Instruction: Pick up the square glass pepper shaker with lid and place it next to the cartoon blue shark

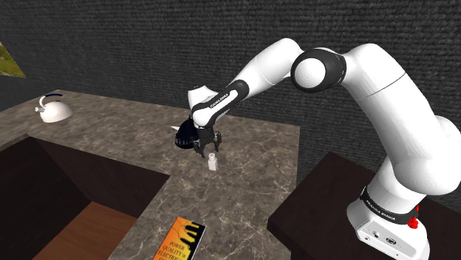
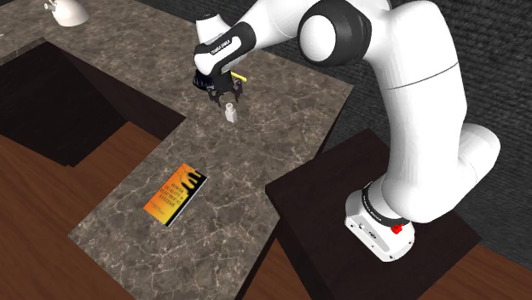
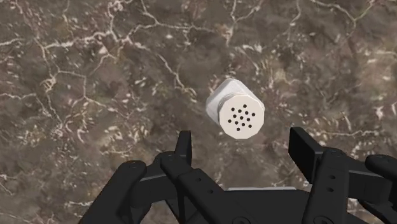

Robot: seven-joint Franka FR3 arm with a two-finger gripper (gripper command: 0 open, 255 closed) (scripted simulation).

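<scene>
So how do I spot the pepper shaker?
Find the brown marbled counter and follow the white arm down to its black gripper. The shaker stands right under it: a little white jar, its lid dotted with holes, unlike the flat orange book or the far white kettle.

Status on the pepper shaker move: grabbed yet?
Done: the gripper is lined up over the white shaker. Now: fingers open, either side of it, not touching; it stands on the marble counter. Left: descend, close, lift, carry to the blue shape behind the wrist, likely the shark, and set it down beside it.
</scene>
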